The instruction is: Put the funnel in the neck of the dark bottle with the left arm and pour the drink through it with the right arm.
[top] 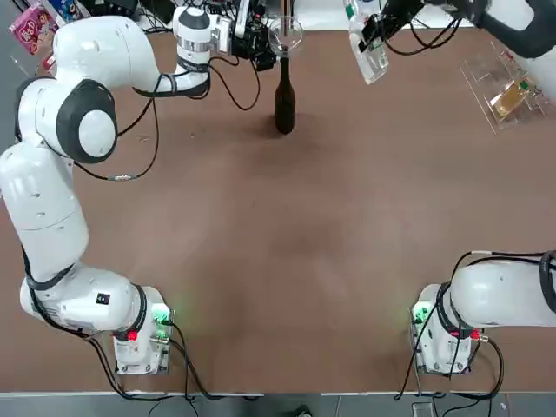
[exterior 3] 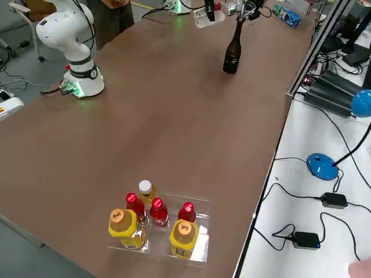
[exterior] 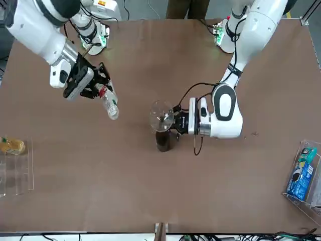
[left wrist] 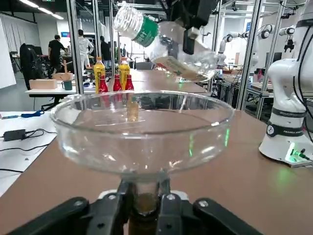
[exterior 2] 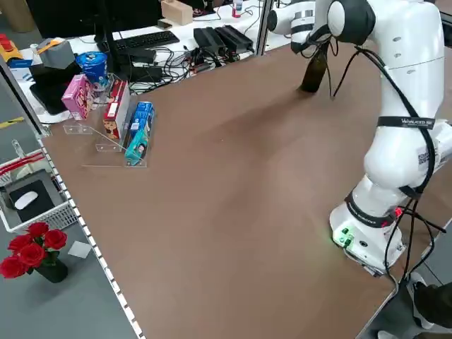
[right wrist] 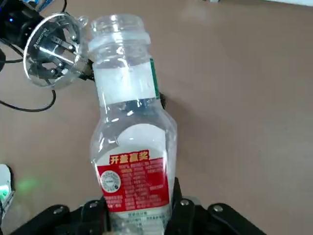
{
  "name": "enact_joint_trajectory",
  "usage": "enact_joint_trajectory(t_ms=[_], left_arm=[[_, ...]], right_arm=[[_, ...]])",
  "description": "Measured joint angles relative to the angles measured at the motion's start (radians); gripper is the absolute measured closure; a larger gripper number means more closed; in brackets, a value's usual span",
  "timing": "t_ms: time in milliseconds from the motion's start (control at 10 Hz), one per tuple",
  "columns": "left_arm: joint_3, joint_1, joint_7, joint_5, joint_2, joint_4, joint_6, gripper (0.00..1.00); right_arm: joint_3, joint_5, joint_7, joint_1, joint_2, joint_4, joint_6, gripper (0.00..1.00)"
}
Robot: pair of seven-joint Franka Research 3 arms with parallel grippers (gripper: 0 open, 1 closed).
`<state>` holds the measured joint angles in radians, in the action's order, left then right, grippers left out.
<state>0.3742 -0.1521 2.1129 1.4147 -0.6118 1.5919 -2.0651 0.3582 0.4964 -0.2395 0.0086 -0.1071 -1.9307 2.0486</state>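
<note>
Left fingers (left wrist: pixel 145 208) clamped on funnel (left wrist: pixel 142 129); beyond, right fingers (right wrist: pixel 142 208) gripping tilted drink (right wrist: pixel 129 142).

You see a plain brown bench (top: pixel 304 261), a black dark bottle (top: pixel 284 104), a colourless transparent funnel (exterior: pixel 161 116), and the clear drink (right wrist: pixel 131 147) with its red and white label; both arms are white with black fingers (left wrist: pixel 110 210).

Funnel (left wrist: pixel 142 132) hides dark bottle's (left wrist: pixel 144 215) neck.
</note>
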Motion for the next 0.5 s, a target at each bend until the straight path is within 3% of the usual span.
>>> enact_joint_trajectory(t_ms=[300, 500], left_arm=[[0.0, 0.001, 0.0, 0.0, 0.0, 0.0, 0.0, 0.75], [-0.001, 0.001, 0.0, 0.0, 0.0, 0.0, 0.0, 0.75]], right_arm=[[0.052, -0.026, 0.139, 0.0, -0.003, 0.013, 0.002, 0.56], [0.12, -0.085, 0.289, 0.001, -0.004, 0.029, 0.003, 0.56]])
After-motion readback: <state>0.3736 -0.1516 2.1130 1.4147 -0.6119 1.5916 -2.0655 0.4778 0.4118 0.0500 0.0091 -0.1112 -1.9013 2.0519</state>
